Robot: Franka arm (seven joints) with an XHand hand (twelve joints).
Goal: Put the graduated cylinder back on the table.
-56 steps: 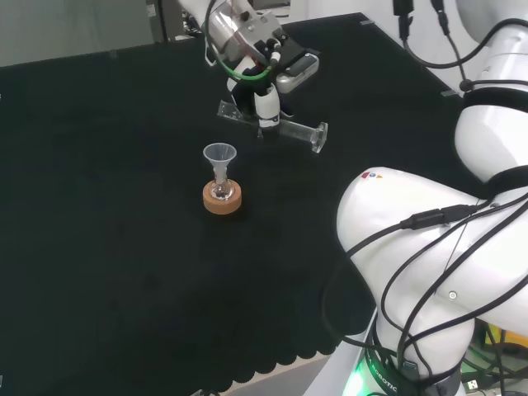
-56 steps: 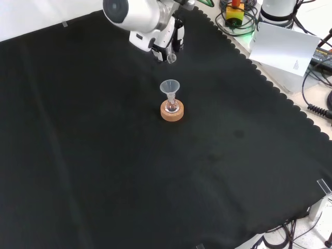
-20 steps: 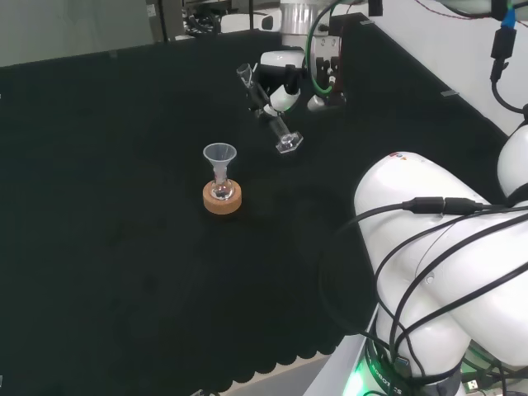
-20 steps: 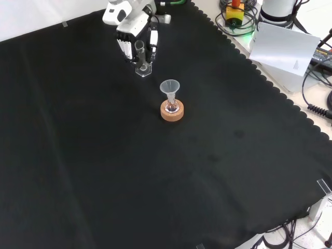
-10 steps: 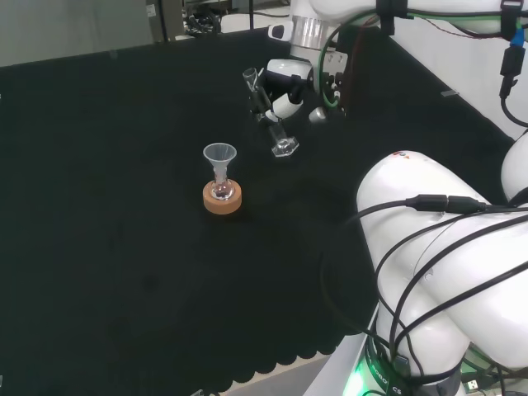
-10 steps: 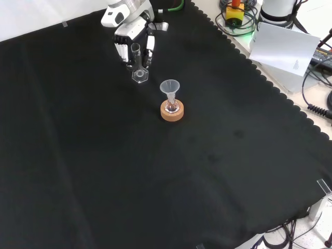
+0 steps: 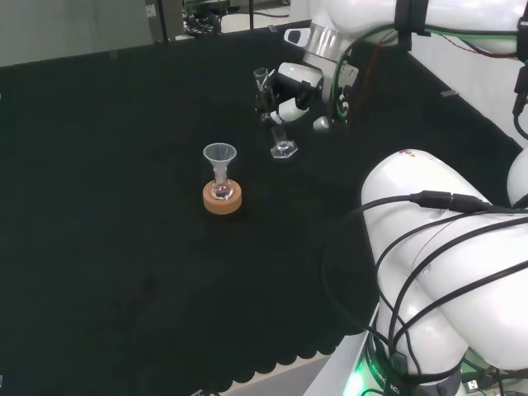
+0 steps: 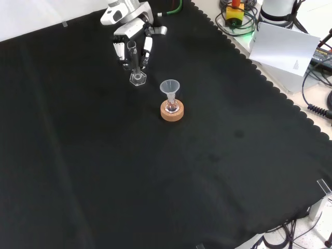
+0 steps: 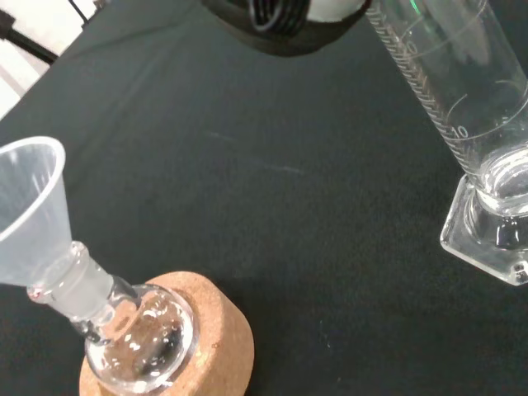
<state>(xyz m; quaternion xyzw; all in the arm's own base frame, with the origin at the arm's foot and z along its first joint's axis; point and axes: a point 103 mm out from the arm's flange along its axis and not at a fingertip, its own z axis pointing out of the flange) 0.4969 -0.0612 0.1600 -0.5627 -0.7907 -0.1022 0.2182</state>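
The graduated cylinder point(image 7: 284, 150) is clear glass with a hexagonal foot. It stands almost upright, its foot at or just above the black cloth; I cannot tell if it touches. The hand point(image 7: 294, 89) has its fingers curled round the cylinder's upper tube. In the front view the hand point(image 8: 127, 23) comes down from the top, with the cylinder point(image 8: 137, 79) below it. The wrist view shows the cylinder point(image 9: 462, 99) close up, with its scale marks.
A small round flask with a clear funnel point(image 7: 219, 153) sits on a cork ring point(image 7: 222, 200), a short way from the cylinder's foot, also seen as cork ring point(image 8: 171, 112) and cork ring point(image 9: 206, 330). The arm's white links point(image 7: 445, 272) stand at the right. The cloth's scalloped edge point(image 8: 270, 85) runs past cables.
The hand has swung the cylinder from lying level to almost upright and brought it down towards the cloth, beyond the flask in the head view.
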